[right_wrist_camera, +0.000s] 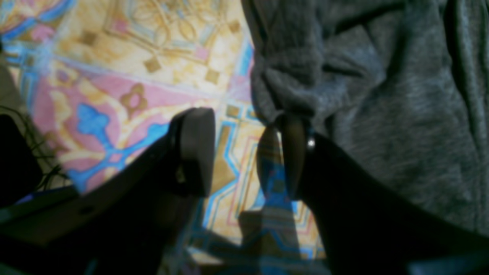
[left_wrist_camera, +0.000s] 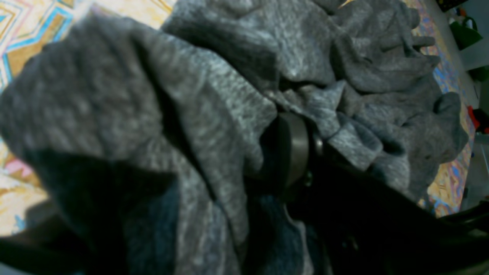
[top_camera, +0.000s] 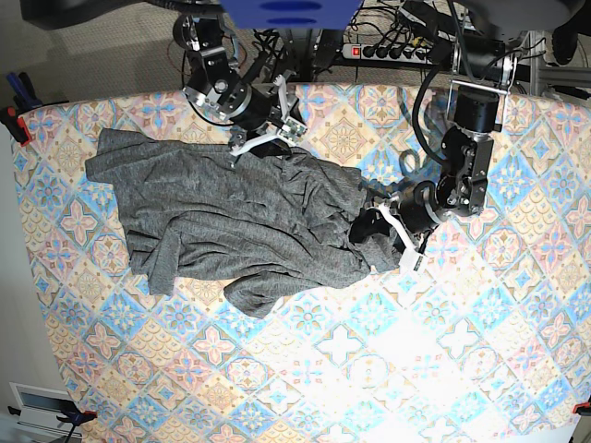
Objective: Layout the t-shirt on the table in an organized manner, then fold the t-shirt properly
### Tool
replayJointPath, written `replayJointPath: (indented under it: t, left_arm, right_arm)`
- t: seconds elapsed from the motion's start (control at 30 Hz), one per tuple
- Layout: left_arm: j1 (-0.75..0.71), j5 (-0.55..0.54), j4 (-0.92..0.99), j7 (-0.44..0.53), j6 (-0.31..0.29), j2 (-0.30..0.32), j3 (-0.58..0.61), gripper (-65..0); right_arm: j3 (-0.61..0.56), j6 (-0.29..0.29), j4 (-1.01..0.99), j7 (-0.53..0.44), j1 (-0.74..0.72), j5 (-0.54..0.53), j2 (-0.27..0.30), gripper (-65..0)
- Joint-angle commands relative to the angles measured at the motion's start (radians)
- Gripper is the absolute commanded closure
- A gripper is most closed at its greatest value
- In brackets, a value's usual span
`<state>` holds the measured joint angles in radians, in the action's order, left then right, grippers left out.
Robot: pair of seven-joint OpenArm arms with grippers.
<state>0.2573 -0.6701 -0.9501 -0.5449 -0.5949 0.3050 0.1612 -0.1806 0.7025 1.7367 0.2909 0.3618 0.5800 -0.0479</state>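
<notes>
The dark-grey t-shirt (top_camera: 231,221) lies crumpled on the left and middle of the table (top_camera: 443,351), with its right end bunched up. My left gripper (top_camera: 392,235) is at that bunched end. In the left wrist view one finger pad (left_wrist_camera: 294,149) shows bare, and shirt folds (left_wrist_camera: 153,114) drape over the gap and hide the other finger. My right gripper (top_camera: 268,138) is at the shirt's far edge. In the right wrist view it (right_wrist_camera: 242,151) stands open with patterned cloth showing between the fingers, and the shirt's edge (right_wrist_camera: 290,95) bunches against the right finger.
A power strip and cables (top_camera: 388,46) run behind the table's far edge. Red clamps (top_camera: 14,120) grip the left edge. Bare patterned cloth (top_camera: 369,369) covers the near half and the right side. A green object (left_wrist_camera: 464,32) sits beyond the table.
</notes>
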Motion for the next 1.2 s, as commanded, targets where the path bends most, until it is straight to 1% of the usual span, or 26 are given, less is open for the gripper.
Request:
replayJointPath:
  t: [0.0, 0.4, 0.5, 0.67, 0.77, 0.93, 1.17]
  left_arm:
    - [-0.002, 0.045, 0.001, -0.062, 0.019, 0.004, 0.010, -29.0]
    - [-0.002, 0.045, 0.001, -0.062, 0.019, 0.000, 0.010, -29.0]
    - [-0.002, 0.045, 0.001, -0.062, 0.019, 0.000, 0.010, -29.0]
    - [-0.002, 0.045, 0.001, -0.062, 0.019, 0.000, 0.010, -29.0]
    - [-0.002, 0.045, 0.001, -0.062, 0.019, 0.000, 0.011, -29.0]
    - [-0.002, 0.045, 0.001, -0.062, 0.019, 0.000, 0.011, -29.0]
    - [-0.002, 0.045, 0.001, -0.062, 0.019, 0.000, 0.011, -29.0]
  right_arm:
    - [0.002, -0.004, 0.004, -0.005, -0.004, 0.008, -0.004, -26.8]
    - [0.003, -0.004, 0.019, -0.005, -0.007, 0.015, -0.002, -26.6]
    - [-0.003, -0.004, 0.058, -0.003, -0.043, 0.015, -0.002, -26.6]
    - [0.000, -0.004, 0.110, -0.002, -0.048, 0.015, -0.002, -26.5]
    - [0.000, -0.004, 0.104, 0.000, -0.053, 0.015, -0.002, -26.5]
    - [-0.003, -0.004, 0.104, 0.000, -0.109, 0.015, -0.002, -26.5]
    - [-0.004, -0.004, 0.081, 0.000, -0.116, 0.015, -0.002, -26.5]
